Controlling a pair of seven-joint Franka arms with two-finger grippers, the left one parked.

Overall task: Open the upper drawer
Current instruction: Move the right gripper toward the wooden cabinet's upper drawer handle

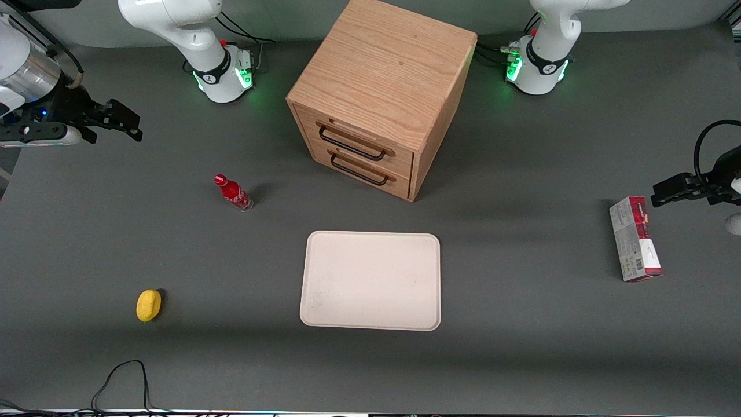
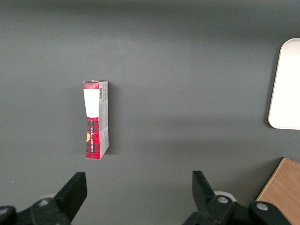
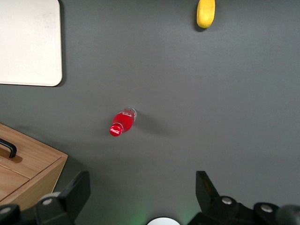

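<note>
A cube-shaped oak cabinet (image 1: 382, 75) stands at the back middle of the table. Its upper drawer (image 1: 353, 136) is closed, with a long black wire handle (image 1: 351, 145); the lower drawer (image 1: 359, 168) below it is closed too. My gripper (image 1: 124, 121) hangs open and empty high above the working arm's end of the table, well away from the cabinet. In the right wrist view its fingers (image 3: 77, 192) stand wide apart with only bare table between them, and a corner of the cabinet (image 3: 28, 176) with a handle end (image 3: 8, 149) shows.
A red bottle (image 1: 233, 193) stands between my gripper and the cabinet. A yellow lemon (image 1: 149, 304) lies nearer the front camera. A white tray (image 1: 370, 281) lies in front of the cabinet. A red and grey box (image 1: 634, 238) lies toward the parked arm's end.
</note>
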